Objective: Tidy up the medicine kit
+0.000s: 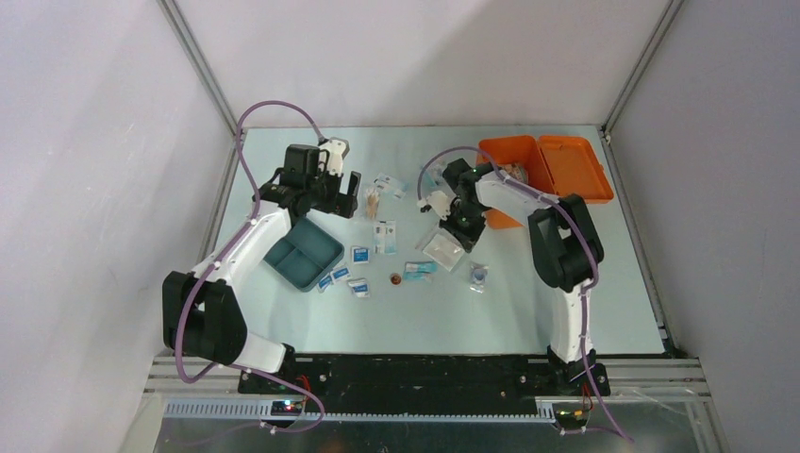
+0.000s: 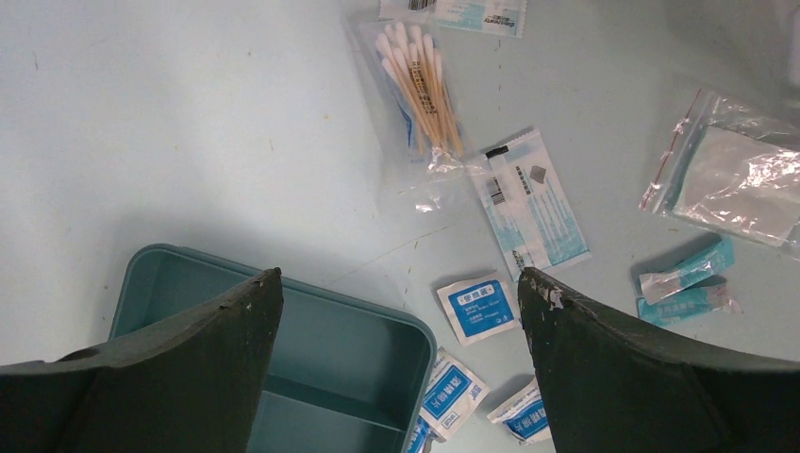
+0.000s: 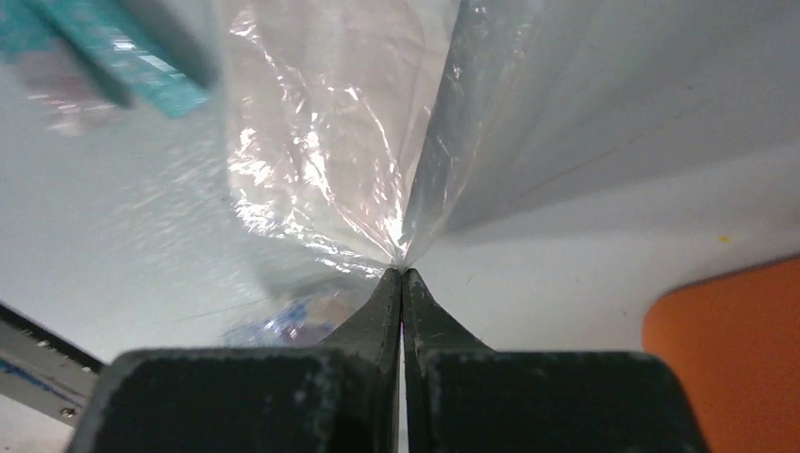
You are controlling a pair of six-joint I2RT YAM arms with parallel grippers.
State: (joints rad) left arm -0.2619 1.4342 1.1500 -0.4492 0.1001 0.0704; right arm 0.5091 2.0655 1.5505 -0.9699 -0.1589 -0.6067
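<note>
The medicine kit [image 1: 528,162], an orange box with its lid open, stands at the back right; its edge [image 3: 736,349] shows in the right wrist view. My right gripper [image 3: 403,272] is shut on the corner of a clear plastic zip bag [image 3: 321,142], just left of the kit [image 1: 451,229]. That bag [image 1: 442,250] is being lifted off the table. My left gripper [image 2: 398,283] is open and holds nothing. It hovers over the corner of the teal divided tray [image 2: 415,330], also seen left of centre [image 1: 302,253] from above.
A bag of cotton swabs [image 2: 420,85], a long white-blue packet [image 2: 533,203], blue-white sachets [image 2: 479,307] and teal tubes [image 2: 684,283] lie scattered mid-table. A small brown item [image 1: 395,278] and another small bag [image 1: 478,276] lie nearer the front.
</note>
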